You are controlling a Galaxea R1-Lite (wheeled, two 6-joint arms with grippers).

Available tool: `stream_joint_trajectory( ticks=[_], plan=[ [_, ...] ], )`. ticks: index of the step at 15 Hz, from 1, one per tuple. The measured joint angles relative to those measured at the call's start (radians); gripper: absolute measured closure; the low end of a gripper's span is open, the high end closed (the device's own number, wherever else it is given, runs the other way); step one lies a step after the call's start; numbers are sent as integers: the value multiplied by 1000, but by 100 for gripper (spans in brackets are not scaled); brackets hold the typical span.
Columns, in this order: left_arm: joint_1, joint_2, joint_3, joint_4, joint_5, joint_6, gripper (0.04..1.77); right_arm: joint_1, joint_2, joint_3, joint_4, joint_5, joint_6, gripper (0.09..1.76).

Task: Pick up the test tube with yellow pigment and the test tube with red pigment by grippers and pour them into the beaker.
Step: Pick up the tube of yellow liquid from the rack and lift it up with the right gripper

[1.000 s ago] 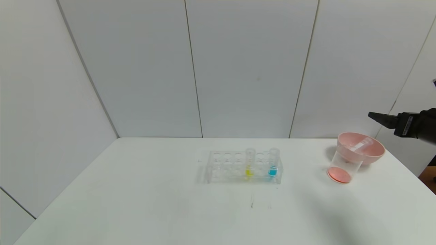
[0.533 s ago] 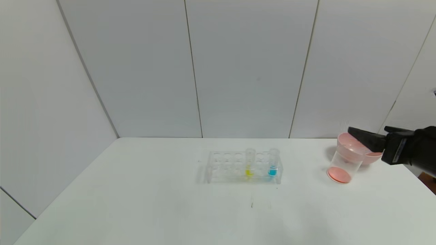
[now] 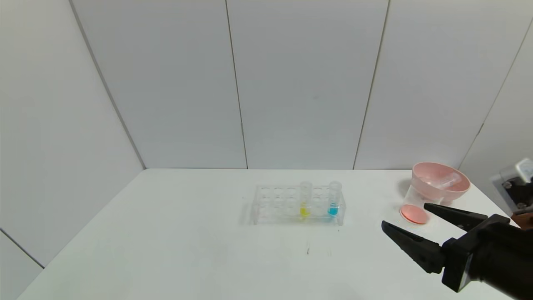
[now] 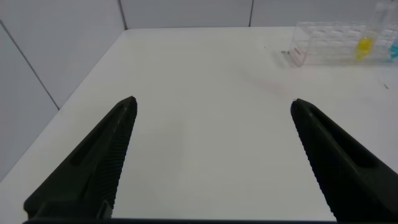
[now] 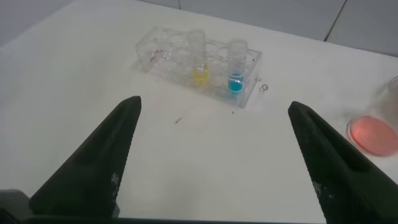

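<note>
The yellow-pigment test tube [image 3: 305,200] stands upright in a clear rack [image 3: 275,204] at mid-table, next to a blue-liquid tube [image 3: 334,199]. The beaker [image 3: 416,204] stands at the right with orange-red liquid in its bottom. No tube holding red liquid shows; a clear, empty-looking tube [image 3: 443,181] lies in the pink bowl. My right gripper [image 3: 404,215] is open and empty, well above the table in front of the beaker, its fingers pointing toward the rack. Its wrist view [image 5: 214,102] shows the yellow tube [image 5: 199,62] ahead. My left gripper [image 4: 212,102] is open and empty over bare table.
The pink bowl [image 3: 458,187] sits right behind the beaker near the table's right edge. White wall panels close off the back and sides. The rack [image 4: 329,46] lies far from the left gripper. The table [image 3: 166,250] spreads bare to the left and front.
My right gripper has moved across from beside the pink bowl to well above the table in front of the beaker, nearer the front edge. The tubes, rack and beaker have not moved.
</note>
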Motion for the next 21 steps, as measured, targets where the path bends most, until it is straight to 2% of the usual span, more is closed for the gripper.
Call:
stream_joint_trajectory(
  ticks=[4, 10, 12, 19, 21],
  plan=[
    [0, 0, 0, 0, 0, 0, 5, 108, 132, -21, -91, -101, 33, 15],
    [0, 0, 0, 0, 0, 0, 5, 245, 473, -99, -382, -372, 37, 15],
    [0, 0, 0, 0, 0, 0, 5, 276, 576, -144, -431, -451, 37, 15],
    [0, 0, 0, 0, 0, 0, 5, 284, 823, -329, -481, -721, 35, 15],
    [0, 0, 0, 0, 0, 0, 5, 271, 864, -383, -478, -743, 33, 15]
  ],
)
